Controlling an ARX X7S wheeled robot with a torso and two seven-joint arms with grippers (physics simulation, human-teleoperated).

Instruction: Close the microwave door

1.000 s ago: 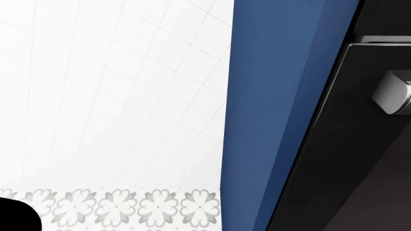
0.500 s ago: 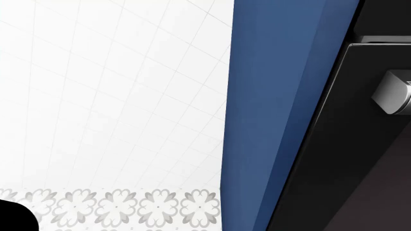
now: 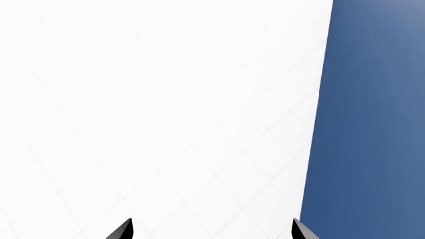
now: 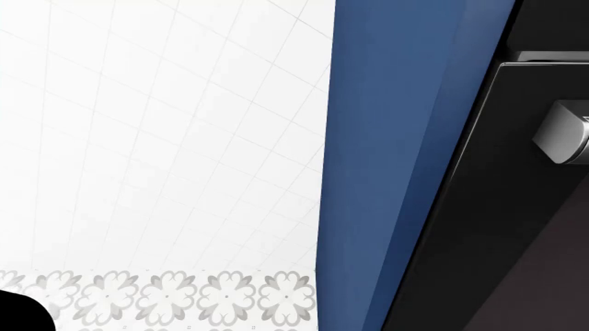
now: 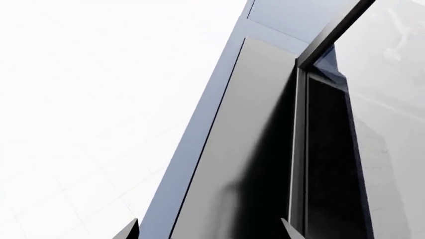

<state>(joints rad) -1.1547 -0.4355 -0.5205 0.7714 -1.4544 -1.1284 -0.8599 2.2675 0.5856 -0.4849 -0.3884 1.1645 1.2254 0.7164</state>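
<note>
1. Where the head view cuts off at the right, a black appliance door with a silver handle stands beside a blue panel and a white tiled wall.
2. Ahead of the right gripper, the microwave door stands ajar, its dark edge just beyond the spread, empty fingertips.
3. Facing wall and blue panel, the left gripper is likewise parted and holds nothing.
</note>
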